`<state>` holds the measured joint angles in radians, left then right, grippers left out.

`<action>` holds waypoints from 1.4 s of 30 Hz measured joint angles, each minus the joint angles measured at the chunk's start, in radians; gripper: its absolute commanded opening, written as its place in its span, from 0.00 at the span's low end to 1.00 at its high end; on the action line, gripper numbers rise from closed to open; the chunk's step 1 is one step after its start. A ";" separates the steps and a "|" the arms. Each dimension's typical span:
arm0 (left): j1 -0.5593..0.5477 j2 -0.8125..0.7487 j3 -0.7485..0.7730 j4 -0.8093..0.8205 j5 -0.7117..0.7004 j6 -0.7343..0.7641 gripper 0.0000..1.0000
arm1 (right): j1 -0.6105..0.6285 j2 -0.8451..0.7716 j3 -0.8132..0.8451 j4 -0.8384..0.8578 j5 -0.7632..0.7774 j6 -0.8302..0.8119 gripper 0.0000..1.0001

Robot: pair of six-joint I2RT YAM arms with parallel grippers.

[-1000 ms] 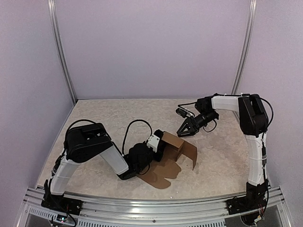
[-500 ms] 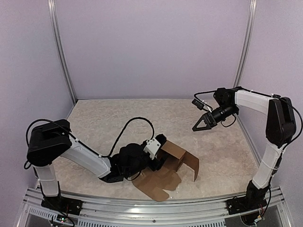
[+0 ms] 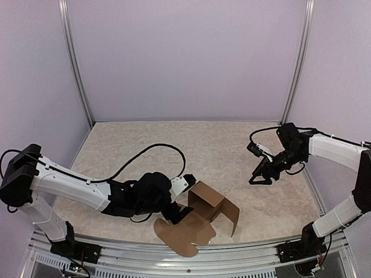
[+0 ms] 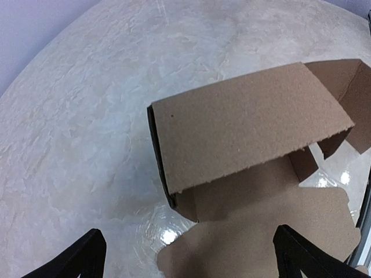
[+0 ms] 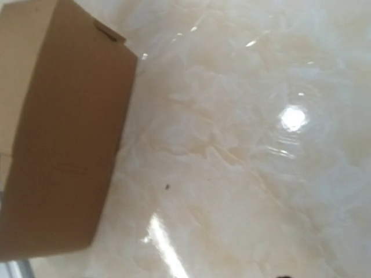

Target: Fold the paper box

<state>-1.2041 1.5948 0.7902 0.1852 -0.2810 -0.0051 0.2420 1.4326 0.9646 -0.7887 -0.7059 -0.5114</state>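
Note:
The paper box (image 3: 210, 204) is brown cardboard, partly raised into an open sleeve, with flat rounded flaps spread towards the table's front edge. My left gripper (image 3: 181, 213) lies low at its left side, jaws wide open. In the left wrist view the box (image 4: 249, 127) fills the middle. My left gripper (image 4: 191, 259) straddles the flat flap without holding it. My right gripper (image 3: 261, 178) hangs open over bare table to the right, apart from the box. The right wrist view shows one box panel (image 5: 64, 133) at the left, and the fingers are out of frame.
The marbled tabletop (image 3: 174, 145) is walled by pale panels on three sides. A metal rail (image 3: 174, 248) runs along the near edge, just in front of the box's flaps. The left arm's cable (image 3: 152, 152) loops over the table behind the box.
My left gripper has opened wide and let go of the box, which slid a little towards the front. The left arm stretched out low. My right arm drew back to the right.

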 measured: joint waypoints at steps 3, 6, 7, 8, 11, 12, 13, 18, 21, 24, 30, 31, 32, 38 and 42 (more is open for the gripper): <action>-0.021 -0.008 0.009 -0.108 -0.004 0.010 0.99 | 0.016 -0.051 -0.037 0.030 0.049 -0.008 0.64; -0.057 -0.024 0.017 -0.211 0.000 0.029 0.99 | 0.070 -0.096 -0.085 0.061 0.109 -0.016 0.63; -0.063 -0.034 0.020 -0.230 0.004 0.032 0.98 | 0.091 -0.110 -0.097 0.068 0.126 -0.020 0.63; -0.069 -0.050 0.025 -0.246 0.006 0.035 0.96 | 0.113 -0.122 -0.106 0.077 0.143 -0.023 0.63; -0.072 -0.113 0.066 -0.267 0.000 0.031 0.89 | 0.191 -0.164 -0.143 0.121 0.196 -0.032 0.63; -0.066 -0.128 0.093 -0.268 -0.009 0.023 0.87 | 0.218 -0.177 -0.159 0.137 0.211 -0.035 0.63; -0.058 -0.135 0.128 -0.264 -0.016 0.007 0.86 | 0.244 -0.188 -0.172 0.151 0.224 -0.040 0.63; 0.055 -0.143 0.194 -0.208 -0.021 -0.100 0.82 | 0.317 -0.185 -0.193 0.179 0.252 -0.050 0.63; 0.122 -0.122 0.194 -0.171 -0.018 -0.146 0.81 | 0.320 -0.174 -0.193 0.193 0.255 -0.050 0.63; 0.139 -0.074 0.192 -0.131 0.000 -0.163 0.81 | 0.320 -0.166 -0.193 0.197 0.255 -0.051 0.63; 0.129 0.003 0.152 -0.069 0.065 -0.171 0.82 | 0.321 -0.161 -0.194 0.210 0.254 -0.053 0.63; 0.129 0.010 0.148 -0.064 0.069 -0.171 0.82 | 0.321 -0.157 -0.194 0.212 0.254 -0.053 0.62; 0.129 0.019 0.147 -0.060 0.071 -0.171 0.82 | 0.321 -0.150 -0.194 0.213 0.254 -0.053 0.62; 0.127 0.097 0.147 -0.031 0.057 -0.180 0.81 | 0.321 -0.127 -0.194 0.213 0.254 -0.053 0.62; 0.123 0.118 0.151 0.013 0.034 -0.196 0.84 | 0.321 -0.127 -0.194 0.213 0.253 -0.053 0.62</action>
<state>-1.0813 1.7126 0.9417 0.1978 -0.2474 -0.2016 0.5629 1.3060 0.7708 -0.5755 -0.4526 -0.5648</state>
